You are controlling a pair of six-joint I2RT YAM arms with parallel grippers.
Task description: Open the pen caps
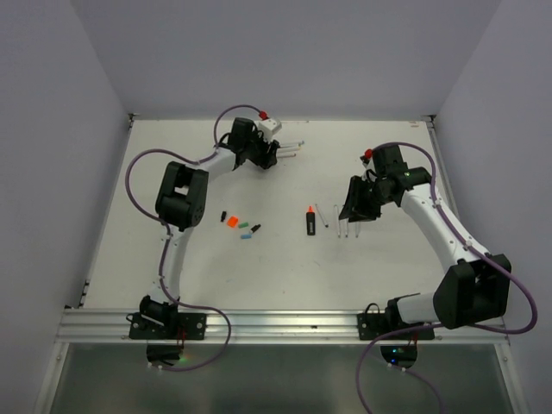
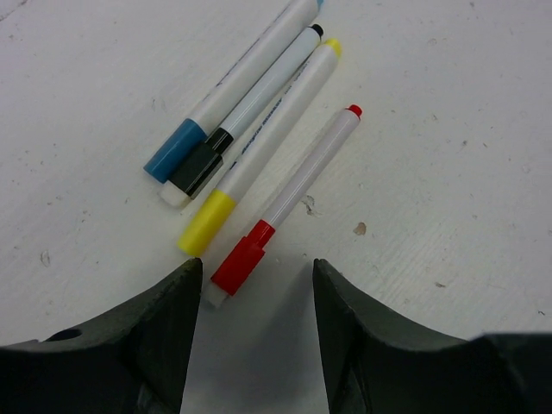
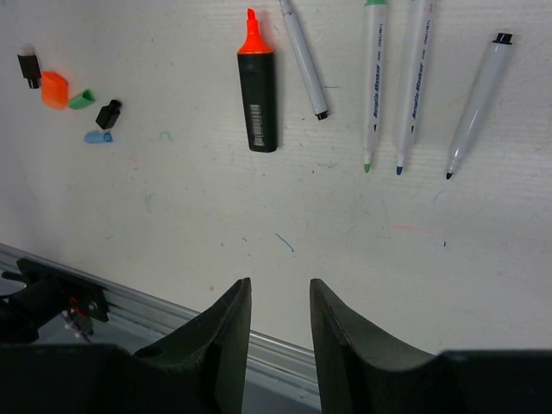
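Observation:
Four capped pens lie side by side in the left wrist view, with a blue cap (image 2: 172, 151), a black cap (image 2: 204, 166), a yellow cap (image 2: 207, 222) and a red cap (image 2: 241, 259). My left gripper (image 2: 254, 272) is open just over the table, and the red cap's end sits between its fingertips, close to the left one. My right gripper (image 3: 280, 289) is open and empty, above bare table. Beyond it lie the uncapped black highlighter (image 3: 257, 95) and several uncapped pens (image 3: 373, 86). Loose caps lie apart: orange (image 3: 54, 90), green (image 3: 82, 99), black (image 3: 108, 113), blue (image 3: 97, 136).
From above, the left gripper (image 1: 269, 155) is at the back of the table beside the capped pens (image 1: 293, 148). The right gripper (image 1: 354, 216) hangs right of the highlighter (image 1: 310, 220). The loose caps (image 1: 240, 222) sit mid-table. A metal rail (image 3: 285, 349) runs along the near edge.

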